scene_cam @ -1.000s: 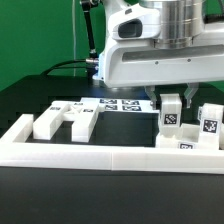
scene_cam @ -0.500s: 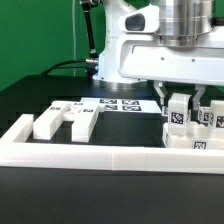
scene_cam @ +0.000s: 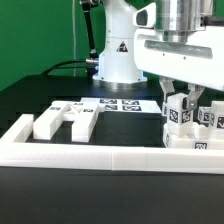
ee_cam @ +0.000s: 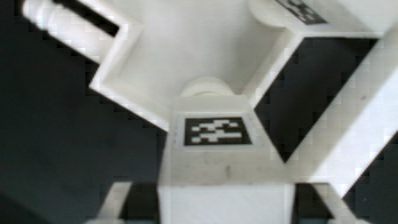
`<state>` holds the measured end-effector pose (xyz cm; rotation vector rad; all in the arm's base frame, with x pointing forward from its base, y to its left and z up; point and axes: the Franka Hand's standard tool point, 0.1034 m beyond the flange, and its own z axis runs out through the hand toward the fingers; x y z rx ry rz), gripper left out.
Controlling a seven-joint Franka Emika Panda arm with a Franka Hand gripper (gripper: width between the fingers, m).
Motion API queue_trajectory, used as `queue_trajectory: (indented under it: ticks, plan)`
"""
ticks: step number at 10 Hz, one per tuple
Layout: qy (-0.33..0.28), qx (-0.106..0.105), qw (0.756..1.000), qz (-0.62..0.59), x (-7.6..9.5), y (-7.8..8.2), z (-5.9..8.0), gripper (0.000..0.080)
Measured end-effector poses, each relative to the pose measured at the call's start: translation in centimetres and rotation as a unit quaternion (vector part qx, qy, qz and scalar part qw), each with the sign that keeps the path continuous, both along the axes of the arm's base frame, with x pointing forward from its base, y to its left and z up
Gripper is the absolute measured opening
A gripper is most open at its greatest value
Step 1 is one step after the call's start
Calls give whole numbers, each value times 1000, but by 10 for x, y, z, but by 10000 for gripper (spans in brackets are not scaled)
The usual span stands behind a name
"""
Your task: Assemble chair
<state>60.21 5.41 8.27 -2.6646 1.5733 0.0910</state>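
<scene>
My gripper (scene_cam: 180,105) hangs at the exterior view's right, shut on an upright white chair block (scene_cam: 178,116) with a square tag on its face. In the wrist view the same block (ee_cam: 217,135) sits between the two fingers (ee_cam: 121,200), with my gripper (ee_cam: 217,205) centred on it. A broad angled white chair part (ee_cam: 169,55) lies beyond its rounded end. Other tagged chair parts (scene_cam: 211,117) stand right beside the held block, and one more (scene_cam: 200,145) lies below them. A tagged white H-shaped chair part lies at the left.
A long low white border wall (scene_cam: 90,157) runs along the front and turns up at the left end. The marker board (scene_cam: 118,103) lies flat behind the parts, in front of the arm's base (scene_cam: 118,60). The tabletop is black.
The arm has shifted toward the exterior view's right, carrying the tagged block with it. The base behind is now uncovered. The jaws have kept the same width.
</scene>
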Motion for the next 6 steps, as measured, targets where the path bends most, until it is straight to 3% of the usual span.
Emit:
queue_trajectory:
  ticks: [6]
  plan:
    - [-1,18,976,-217,4,7,-1,291]
